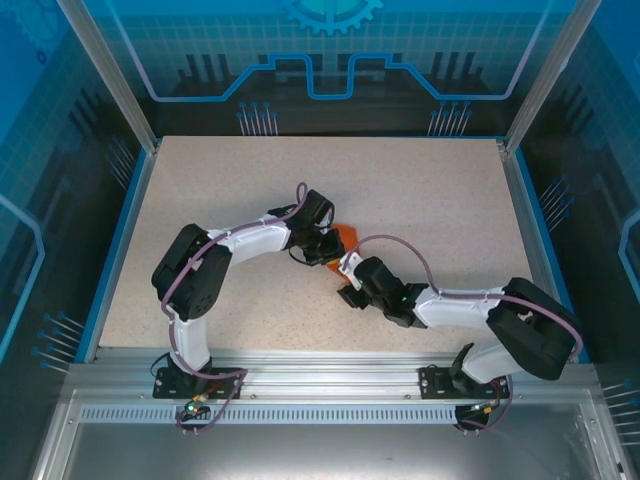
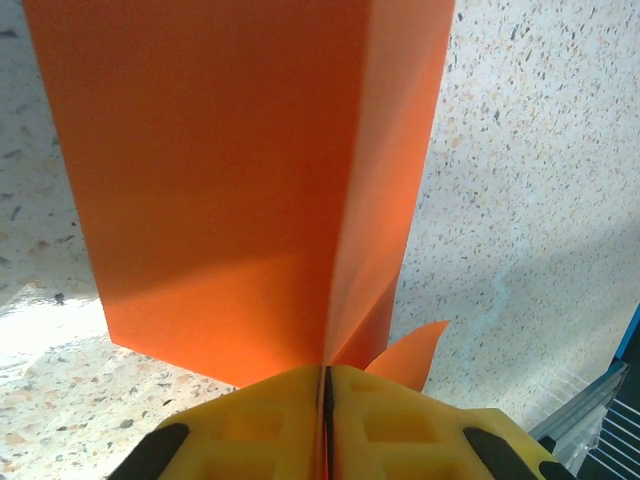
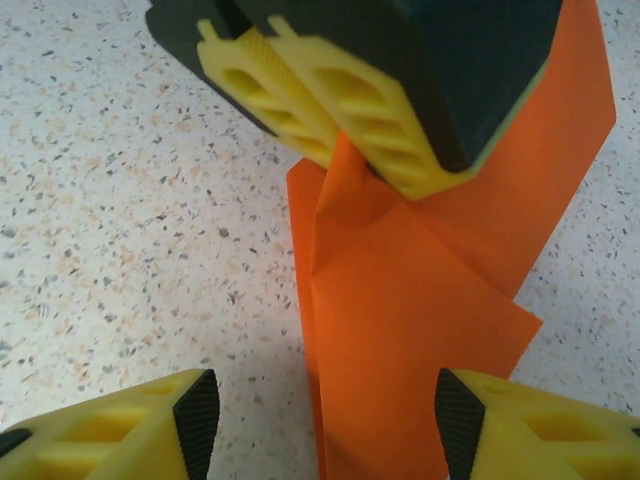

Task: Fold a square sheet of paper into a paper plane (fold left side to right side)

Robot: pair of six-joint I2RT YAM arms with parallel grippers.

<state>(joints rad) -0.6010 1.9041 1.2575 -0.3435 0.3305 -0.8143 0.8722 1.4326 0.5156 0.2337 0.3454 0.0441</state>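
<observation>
left wrist view shows you the orange paper (image 2: 230,180) folded into layers with a long crease and a loose flap, so by my judgement several folds are done but no pointed dart is formed yet. your left gripper (image 2: 327,372) is pressed together, pinching the crease. your right gripper (image 3: 320,410) is spread, its fingers either side of the paper's end without gripping it. both arms bend inward and meet mid-table (image 1: 430,190).
</observation>
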